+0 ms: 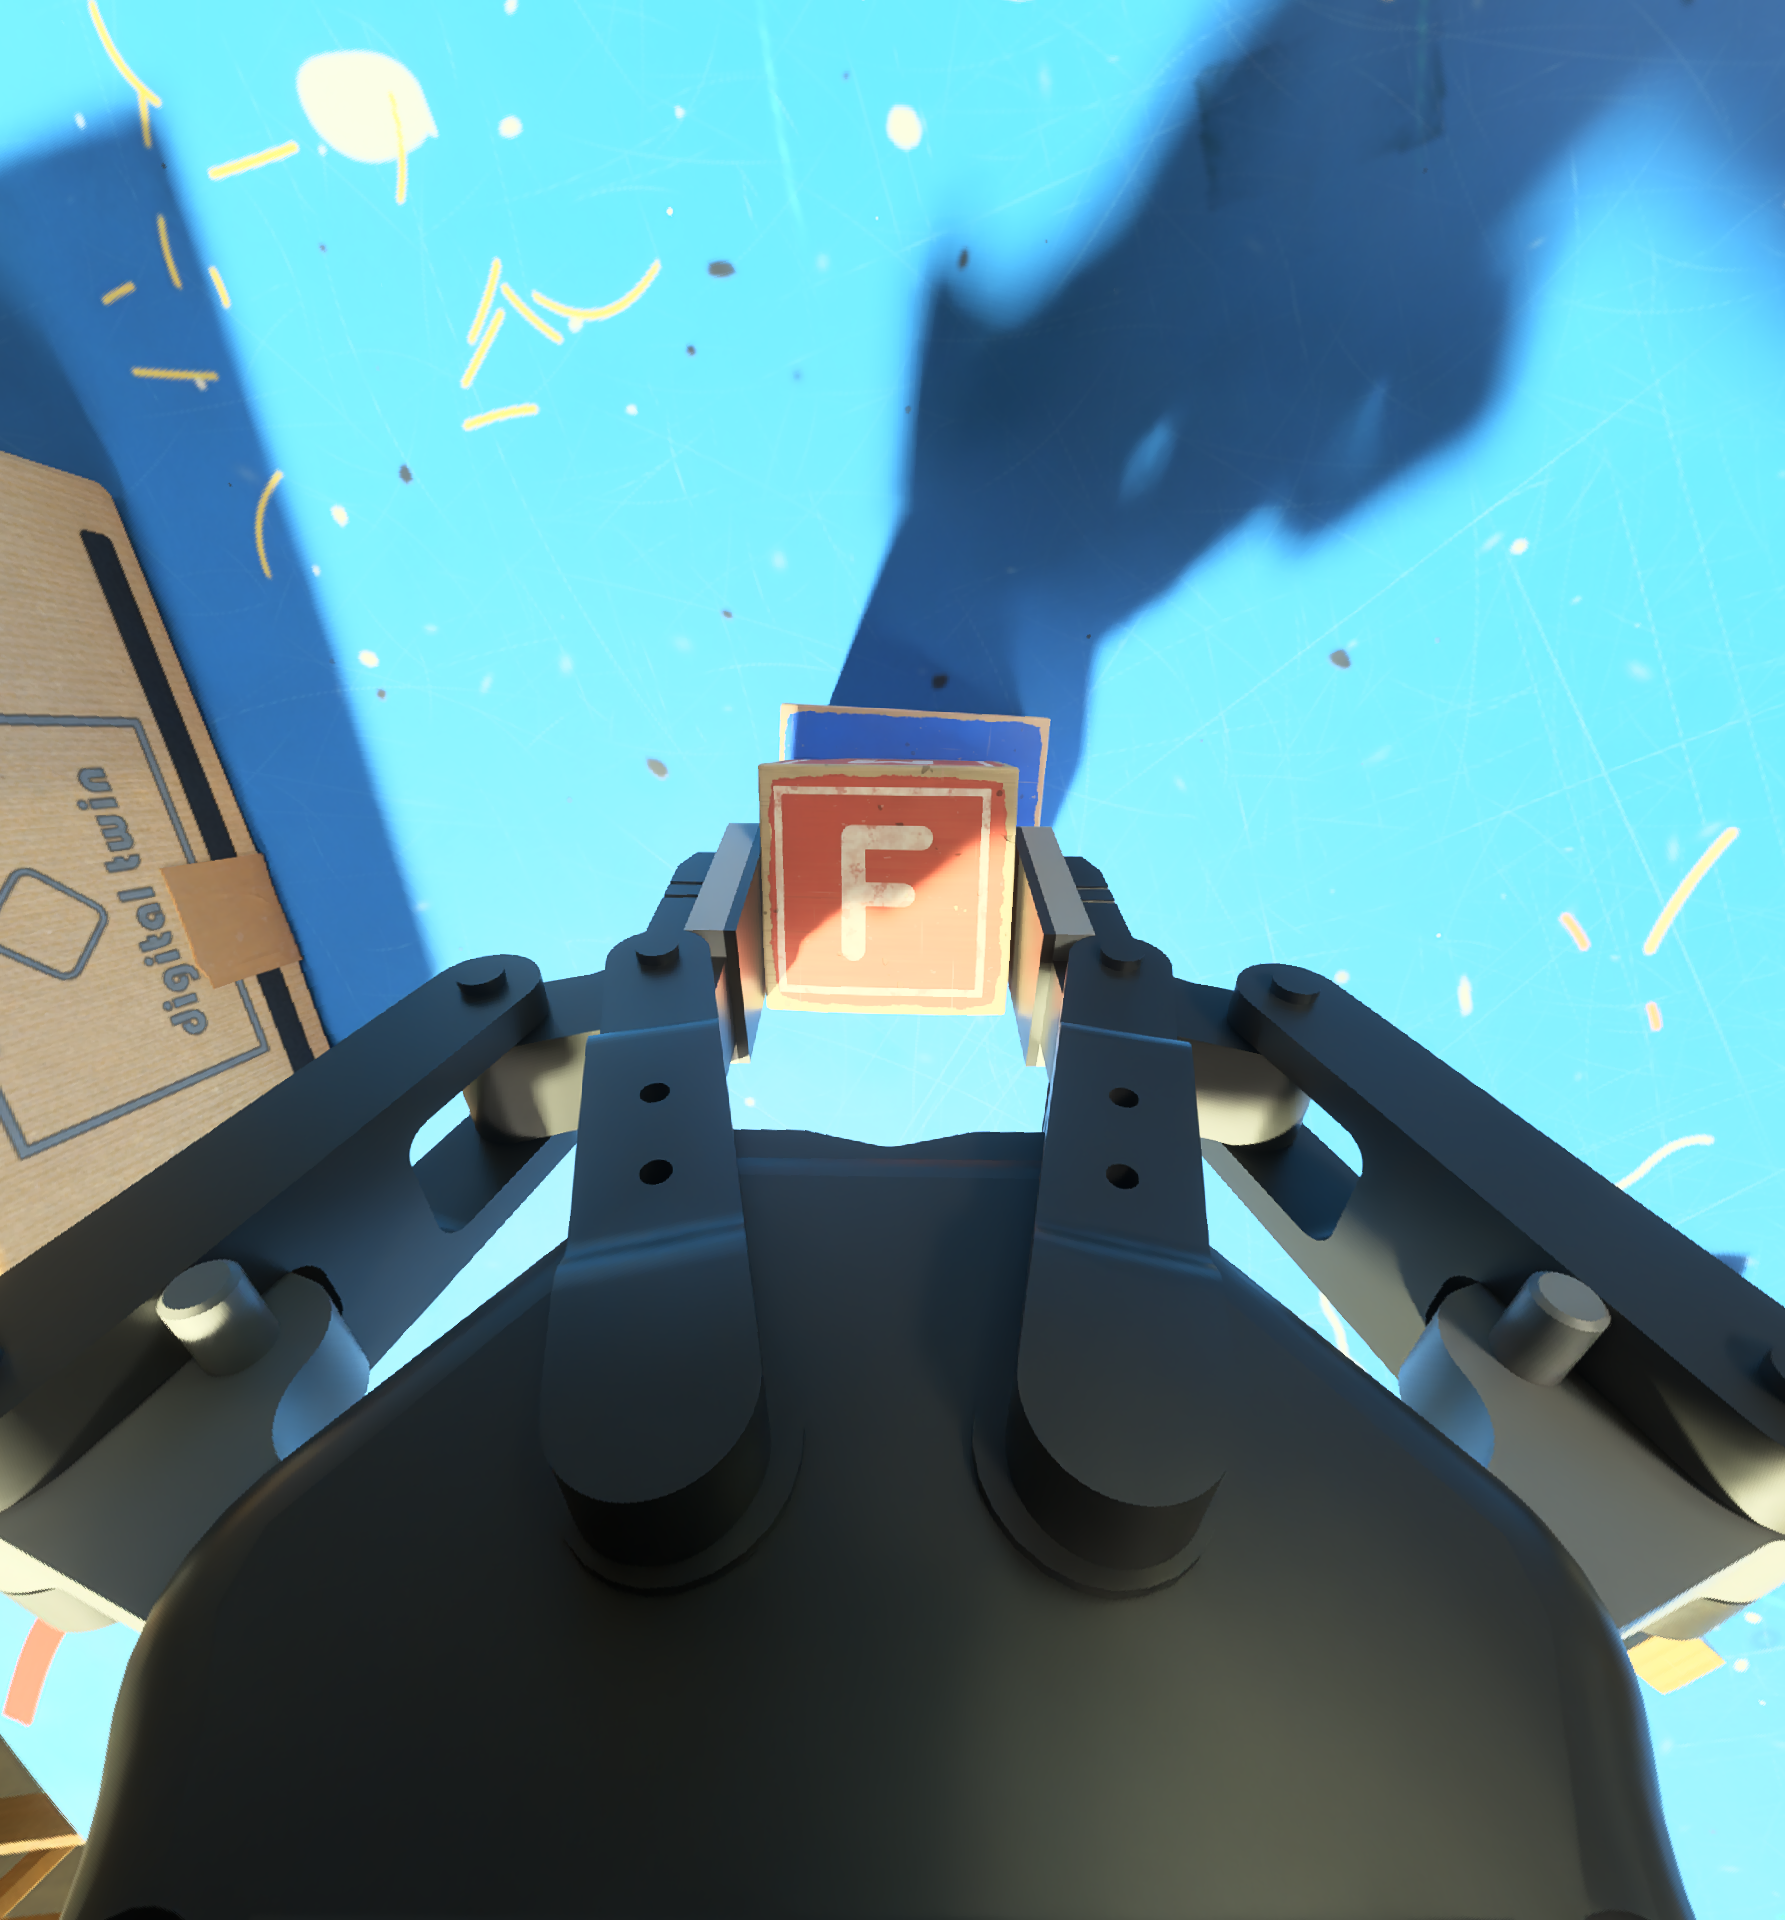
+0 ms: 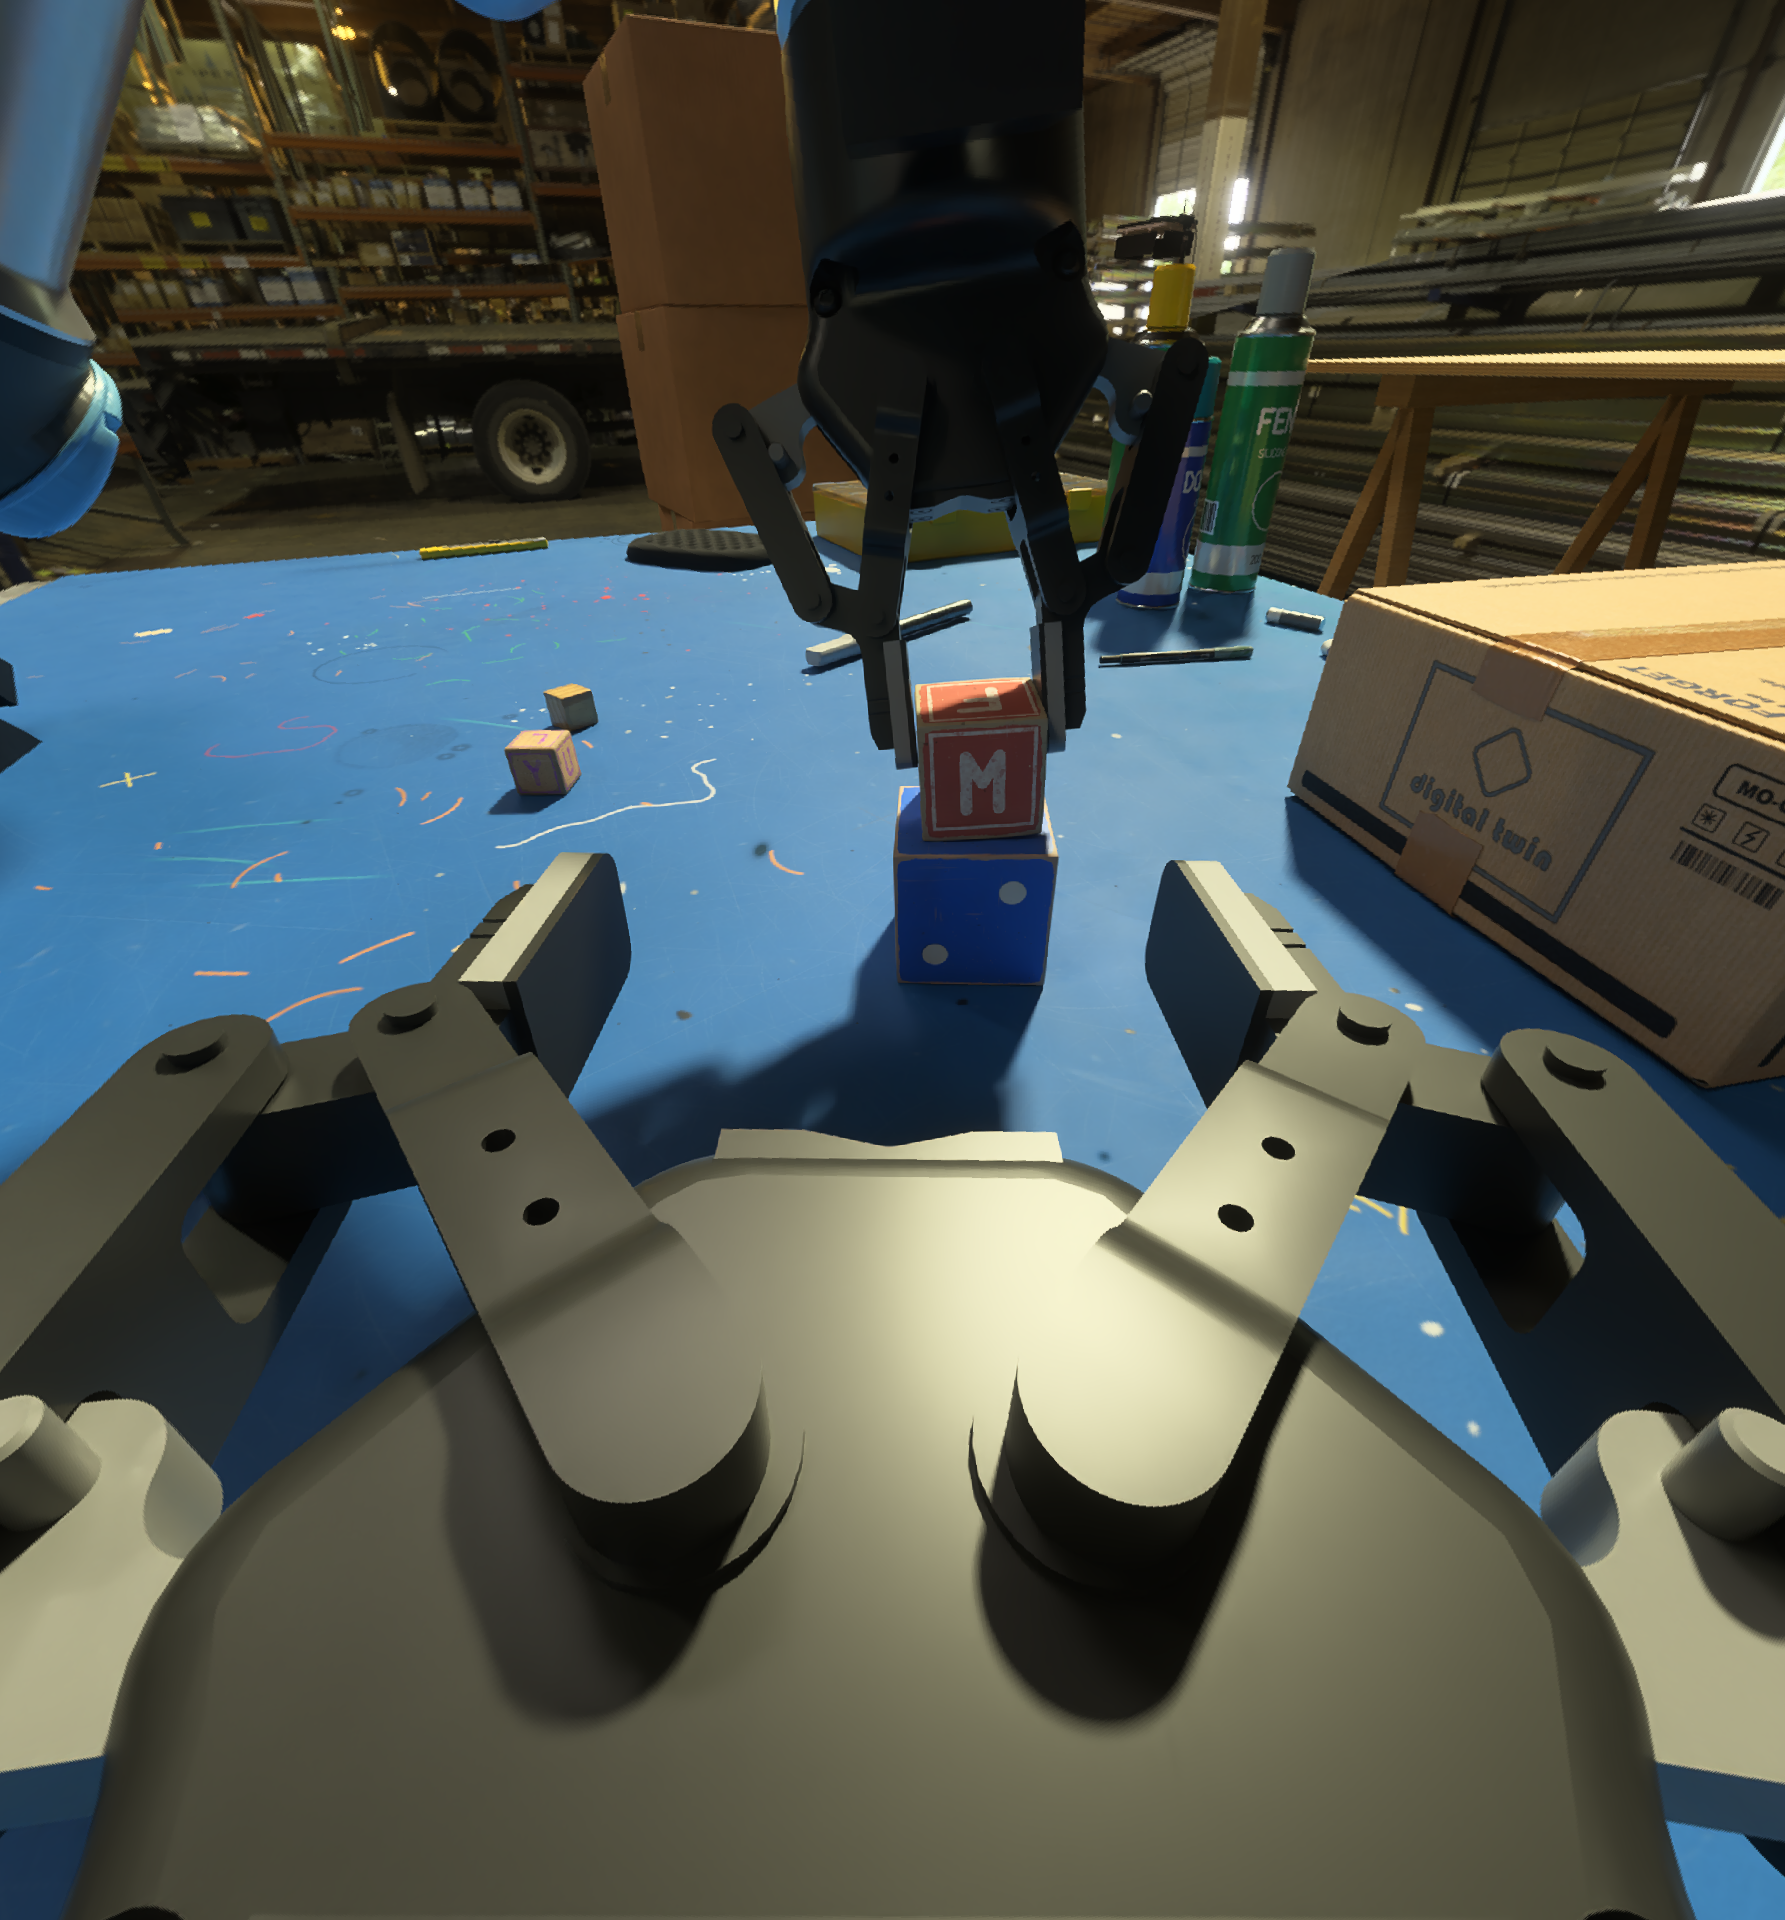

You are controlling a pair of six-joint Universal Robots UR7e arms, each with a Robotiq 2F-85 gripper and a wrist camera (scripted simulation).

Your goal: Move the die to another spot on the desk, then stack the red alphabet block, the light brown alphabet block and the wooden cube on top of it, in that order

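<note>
The red alphabet block [image 1: 886, 888] sits on the blue die [image 1: 914, 736], which stands on the blue desk [image 1: 1387, 727]. My left gripper [image 1: 886, 904] is shut on the red block, one finger on each side. In the right wrist view the left gripper [image 2: 976, 717] comes down from above onto the red block [image 2: 981, 774] on the die [image 2: 976, 914]. My right gripper [image 2: 883, 914] is open and empty, low over the desk just in front of the die. The light brown alphabet block [image 2: 543, 762] and the wooden cube [image 2: 571, 707] lie to the left on the desk.
A cardboard box [image 2: 1594, 790] lies close to the right of the stack; it also shows in the left wrist view [image 1: 57, 852]. Spray cans [image 2: 1257, 436], a yellow box [image 2: 971, 525] and pens [image 2: 1174, 655] stand behind the stack. The left arm [image 2: 5, 312] is above the stack.
</note>
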